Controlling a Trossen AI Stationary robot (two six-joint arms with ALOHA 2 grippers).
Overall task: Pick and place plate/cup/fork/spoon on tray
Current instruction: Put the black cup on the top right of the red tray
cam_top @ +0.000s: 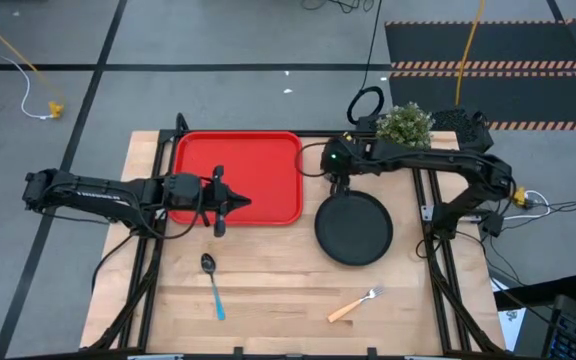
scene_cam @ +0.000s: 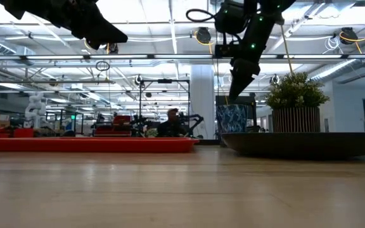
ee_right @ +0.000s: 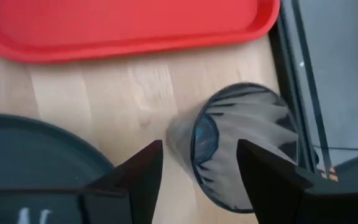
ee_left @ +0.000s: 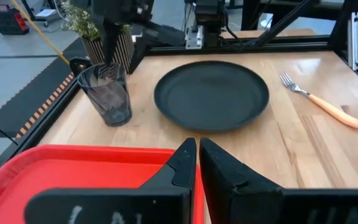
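The red tray (cam_top: 253,165) lies at the far left. The black plate (cam_top: 353,230) rests flat on the table to its right. The dark translucent cup (ee_left: 109,94) stands upright on its base between tray and potted plant. My right gripper (ee_right: 199,149) hangs open just above the cup (ee_right: 244,146), slanting down, its fingers apart from the rim. The blue-handled spoon (cam_top: 212,285) and the orange-handled fork (cam_top: 356,304) lie flat near the front edge. My left gripper (ee_left: 197,152) is shut with nothing in it, raised over the tray's near half.
A potted green plant (cam_top: 405,124) stands at the far right, close behind the cup. Black frame rails (cam_top: 438,250) run along the table's sides. Bare wood lies between the plate, spoon and fork.
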